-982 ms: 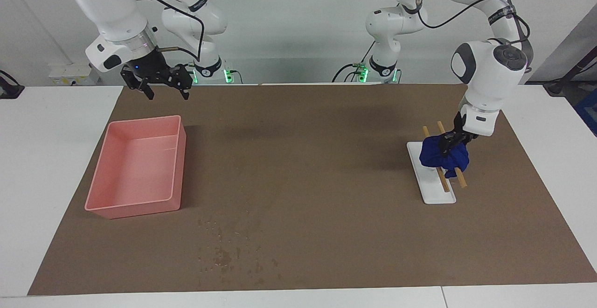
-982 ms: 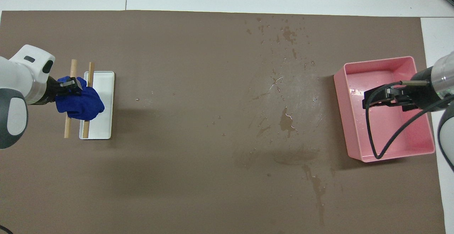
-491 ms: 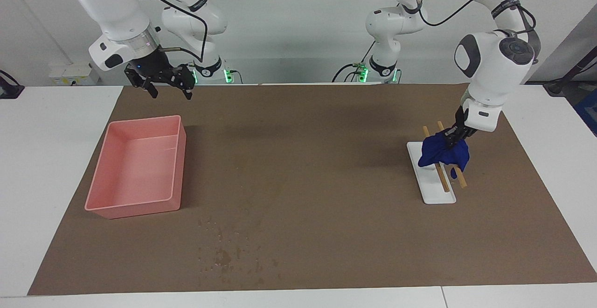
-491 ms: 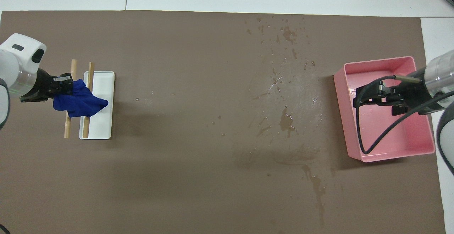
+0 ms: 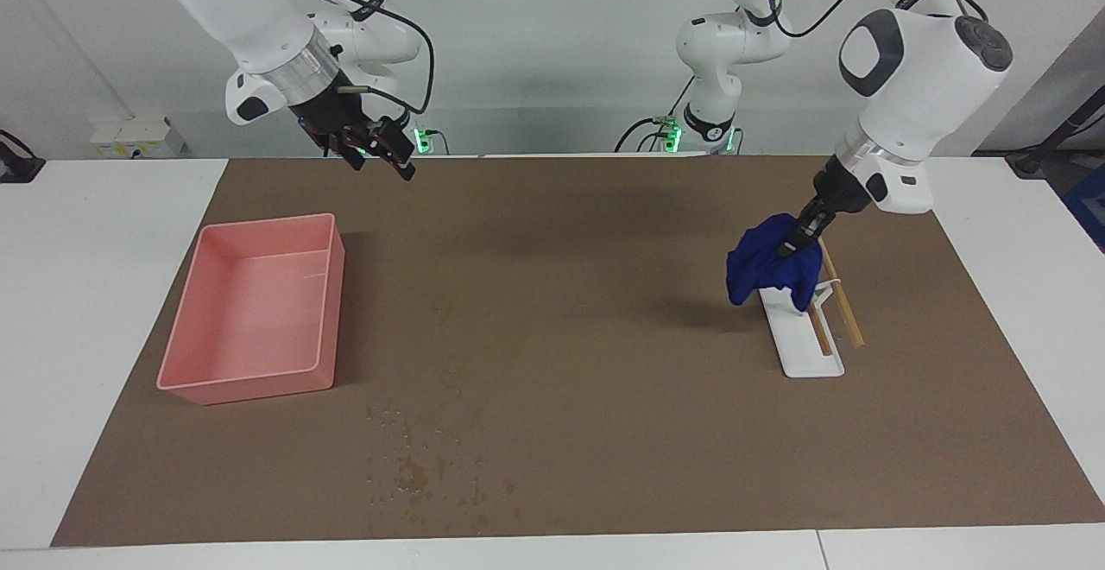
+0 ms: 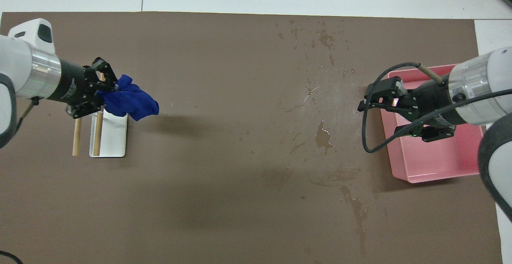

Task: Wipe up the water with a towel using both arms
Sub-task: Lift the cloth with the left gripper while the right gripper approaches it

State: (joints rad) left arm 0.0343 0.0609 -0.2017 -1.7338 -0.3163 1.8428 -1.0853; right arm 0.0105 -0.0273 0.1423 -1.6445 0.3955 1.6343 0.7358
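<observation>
My left gripper (image 5: 796,240) (image 6: 113,91) is shut on the towel (image 5: 768,268) (image 6: 133,101), a royal-blue bunch that hangs in the air over the white tray's (image 5: 811,361) (image 6: 112,142) edge toward the table's middle. Water (image 6: 323,133) (image 5: 413,471) lies in puddles and splashes on the brown mat (image 5: 570,311), toward the right arm's end. My right gripper (image 5: 380,164) (image 6: 380,114) hangs open and holds nothing, over the pink bin's (image 5: 250,307) (image 6: 436,164) rim on the water's side.
Two wooden sticks (image 5: 842,311) (image 6: 76,136) lie lengthwise, one over the white tray and one beside it, at the left arm's end. The pink bin stands at the right arm's end. White tabletop (image 5: 95,294) borders the mat on three sides.
My left gripper closed on the towel and lifted it off the sticks, toward the table's middle. My right gripper swung from over the bin toward the middle.
</observation>
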